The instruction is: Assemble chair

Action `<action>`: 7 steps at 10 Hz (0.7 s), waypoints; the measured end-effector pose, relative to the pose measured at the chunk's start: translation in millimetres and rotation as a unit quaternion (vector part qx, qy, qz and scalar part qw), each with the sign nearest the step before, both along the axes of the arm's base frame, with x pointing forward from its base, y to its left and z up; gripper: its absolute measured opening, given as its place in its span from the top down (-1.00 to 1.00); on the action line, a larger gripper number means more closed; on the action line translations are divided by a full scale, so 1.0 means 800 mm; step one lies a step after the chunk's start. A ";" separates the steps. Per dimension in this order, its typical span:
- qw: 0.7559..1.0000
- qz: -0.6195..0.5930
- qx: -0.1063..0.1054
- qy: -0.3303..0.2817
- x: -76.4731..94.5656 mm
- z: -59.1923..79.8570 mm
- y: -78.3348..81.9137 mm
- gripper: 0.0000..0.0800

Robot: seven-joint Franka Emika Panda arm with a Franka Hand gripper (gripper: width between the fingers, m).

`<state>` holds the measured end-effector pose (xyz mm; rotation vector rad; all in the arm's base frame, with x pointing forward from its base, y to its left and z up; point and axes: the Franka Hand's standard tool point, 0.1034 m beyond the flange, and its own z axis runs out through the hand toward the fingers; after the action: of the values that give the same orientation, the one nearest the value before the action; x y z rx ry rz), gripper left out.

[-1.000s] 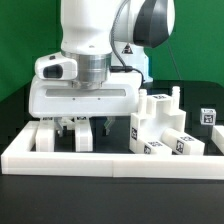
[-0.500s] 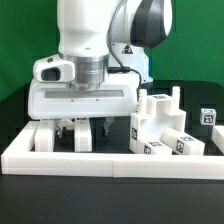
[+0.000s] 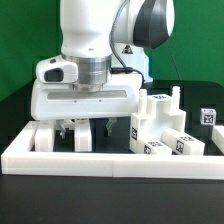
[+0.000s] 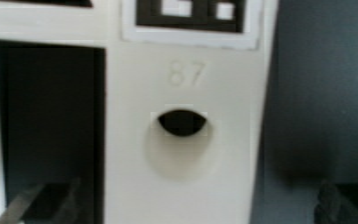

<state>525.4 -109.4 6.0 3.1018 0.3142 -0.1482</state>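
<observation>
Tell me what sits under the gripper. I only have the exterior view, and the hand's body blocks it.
Observer: The wrist view shows a white chair piece directly below the gripper, lying lengthwise between the open jaws.
Operator: Report any feature on its face.
Observer: There is a round dark hole in the middle of the face.
Operator: Confirm whether the fingers touch it.
Observer: They do not. A dark gap shows between the fingers and the piece on each side.
</observation>
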 end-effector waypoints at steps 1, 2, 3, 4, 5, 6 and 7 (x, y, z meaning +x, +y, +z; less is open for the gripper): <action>1.000 0.001 0.000 0.000 0.000 0.000 0.001 -0.31; 1.000 0.000 0.000 0.000 0.000 0.000 0.000 0.03; 1.000 0.000 0.000 0.000 0.000 0.000 0.000 0.03; 1.000 0.000 0.000 0.000 0.000 0.000 0.000 0.28; 1.000 0.000 0.000 0.000 0.000 0.000 0.000 0.28; 1.000 0.000 0.000 0.000 0.000 0.000 0.000 0.28; 1.000 0.000 0.000 0.000 0.000 0.000 0.000 0.28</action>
<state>525.8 -109.2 6.1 3.1015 0.3153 -0.1475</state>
